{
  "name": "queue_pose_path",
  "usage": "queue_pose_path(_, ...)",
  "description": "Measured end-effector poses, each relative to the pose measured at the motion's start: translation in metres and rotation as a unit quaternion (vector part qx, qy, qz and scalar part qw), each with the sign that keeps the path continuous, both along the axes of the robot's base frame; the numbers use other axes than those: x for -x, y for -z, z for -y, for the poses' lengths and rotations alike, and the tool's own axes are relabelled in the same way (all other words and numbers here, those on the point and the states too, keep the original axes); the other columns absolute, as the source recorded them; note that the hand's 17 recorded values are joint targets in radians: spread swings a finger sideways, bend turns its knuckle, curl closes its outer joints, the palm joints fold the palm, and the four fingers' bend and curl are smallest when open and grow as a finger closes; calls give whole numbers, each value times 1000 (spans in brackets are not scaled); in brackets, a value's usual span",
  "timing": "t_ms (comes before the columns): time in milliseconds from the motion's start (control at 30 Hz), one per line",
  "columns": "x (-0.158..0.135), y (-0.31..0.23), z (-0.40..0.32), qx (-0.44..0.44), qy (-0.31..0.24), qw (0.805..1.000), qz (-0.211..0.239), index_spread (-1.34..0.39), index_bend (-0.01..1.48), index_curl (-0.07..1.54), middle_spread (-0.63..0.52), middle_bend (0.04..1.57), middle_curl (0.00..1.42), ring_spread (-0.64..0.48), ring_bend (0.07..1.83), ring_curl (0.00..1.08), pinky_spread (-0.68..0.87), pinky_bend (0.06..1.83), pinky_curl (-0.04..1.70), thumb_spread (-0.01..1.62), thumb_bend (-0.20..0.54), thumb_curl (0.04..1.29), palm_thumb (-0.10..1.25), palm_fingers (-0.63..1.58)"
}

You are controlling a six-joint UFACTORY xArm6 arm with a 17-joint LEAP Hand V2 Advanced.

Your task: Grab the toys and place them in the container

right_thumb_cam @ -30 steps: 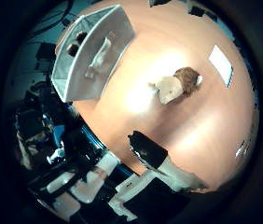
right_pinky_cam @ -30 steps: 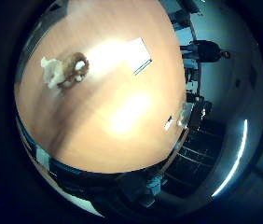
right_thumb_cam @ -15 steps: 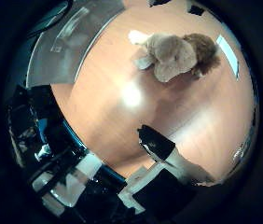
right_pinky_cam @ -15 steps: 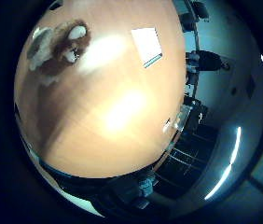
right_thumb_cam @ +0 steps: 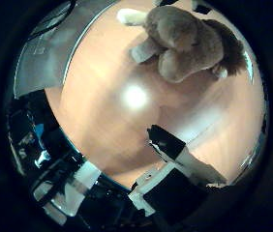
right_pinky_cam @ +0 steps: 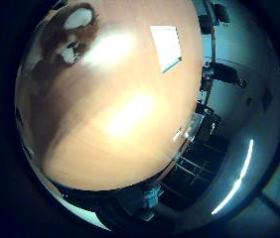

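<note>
A plush toy (right_thumb_cam: 185, 43) with a tan body and a brown mane lies on the wooden table (right_thumb_cam: 127, 116). It fills a good part of the right thumb side palm view, so it is close under the palm. The right little finger side palm view shows it at the upper left. The grey container (right_thumb_cam: 45, 58) stands on the table beside the toy, a short way from it. One finger of my right hand (right_thumb_cam: 180, 162), black-tipped and white, reaches out straight over the table, away from the toy. It holds nothing.
A white sheet (right_pinky_cam: 167, 47) lies on the table beyond the toy. The table's edge (right_thumb_cam: 78, 159) runs under the hand, with dark furniture and clutter (right_thumb_cam: 40, 145) below it. Chairs and racks (right_pinky_cam: 195, 129) stand past the far side.
The hand has come down closer to the plush toy, which now looks much larger. The container has slid to the edge of the thumb side view.
</note>
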State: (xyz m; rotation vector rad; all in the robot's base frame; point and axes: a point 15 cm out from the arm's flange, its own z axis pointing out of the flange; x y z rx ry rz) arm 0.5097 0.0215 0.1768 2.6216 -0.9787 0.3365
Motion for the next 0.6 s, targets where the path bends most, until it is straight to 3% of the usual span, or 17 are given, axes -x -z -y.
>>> queue_pose_path(133, -11, 3, -3, 0, 0, 1000, 2, -284, 255, 361, -164, 164, 297, 43, 186, 248, 343, 205, 300, 1035, -18, 320, 709, 229)
queue_pose_path(333, -19, 8, -7, 9, -2, 1000, 4, 215, 391, 392, -167, 165, 275, 34, 185, 236, 338, 194, 302, 1026, -18, 324, 759, 240)
queue_pose_path(500, -25, 12, -2, 29, 0, 1000, 12, 388, 420, 373, -180, 171, 272, 23, 197, 237, 331, 198, 302, 1011, -16, 333, 816, 239)
queue_pose_path(533, -25, 12, -2, 29, 0, 999, 13, 108, 168, 327, -199, 247, 299, 21, 254, 257, 332, 250, 321, 1006, -17, 336, 826, 172)
queue_pose_path(567, -26, 11, -2, 28, 0, 999, 15, -154, 161, 300, -233, 269, 312, 12, 258, 257, 330, 246, 316, 1007, -16, 338, 838, 206)
queue_pose_path(600, -27, 9, -3, 27, -1, 999, 17, -283, 219, 300, -268, 261, 316, -4, 237, 248, 322, 217, 305, 1007, -16, 339, 848, 260)
